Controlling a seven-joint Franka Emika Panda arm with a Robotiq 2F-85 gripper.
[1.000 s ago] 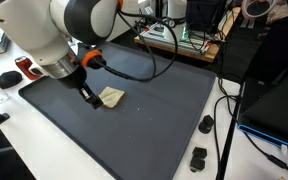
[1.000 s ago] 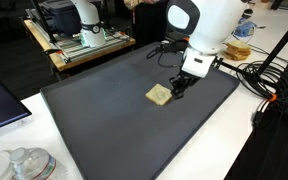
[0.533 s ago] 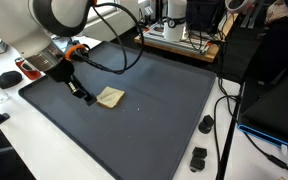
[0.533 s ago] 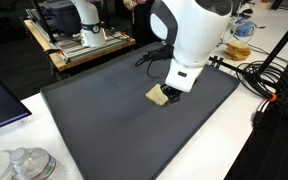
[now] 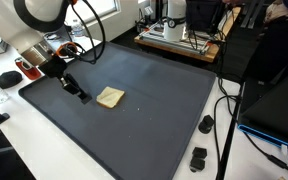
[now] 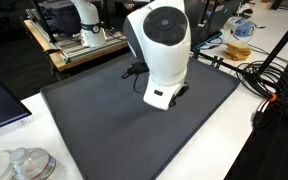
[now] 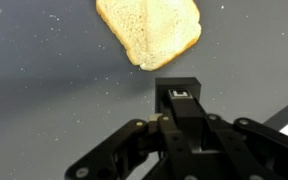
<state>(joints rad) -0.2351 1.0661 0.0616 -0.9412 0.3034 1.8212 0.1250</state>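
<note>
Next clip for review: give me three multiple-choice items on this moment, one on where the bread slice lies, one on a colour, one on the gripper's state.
1. Where does the bread slice lie?
A. on the dark mat
B. on the white table beside the mat
C. between the closed fingers

2. What colour is the mat?
A. white
B. dark grey
C. red

3. How does the gripper stand?
A. shut on the bread slice
B. wide open over the bread slice
C. shut, holding a black object, beside the bread slice

Key:
1 A: in an exterior view and the wrist view the slice lies flat on the mat.
2 B: the mat shows dark grey in both exterior views, against the white table.
3 C: in the wrist view the fingers hold a black object between them, and a strip of bare mat separates them from the slice.
</note>
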